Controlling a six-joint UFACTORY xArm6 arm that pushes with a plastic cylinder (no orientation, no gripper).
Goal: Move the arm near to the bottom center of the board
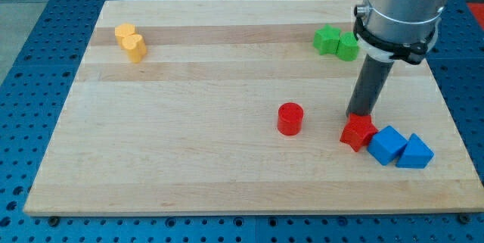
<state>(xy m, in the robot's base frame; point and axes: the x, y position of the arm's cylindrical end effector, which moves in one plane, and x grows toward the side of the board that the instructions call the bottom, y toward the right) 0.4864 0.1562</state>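
Observation:
My tip [360, 114] is at the view's right, touching the top edge of a red star-shaped block [357, 132]. A red cylinder [290, 119] stands to the left of the tip. A blue cube [386, 144] and a blue triangular block [414, 153] lie just right of the red star, below and right of the tip. The wooden board [189, 160] fills most of the view.
Two yellow blocks [130, 42] sit together at the board's top left. Two green blocks [336, 43] sit together at the top right, just left of the arm's grey body [401, 8]. A blue perforated table [23, 84] surrounds the board.

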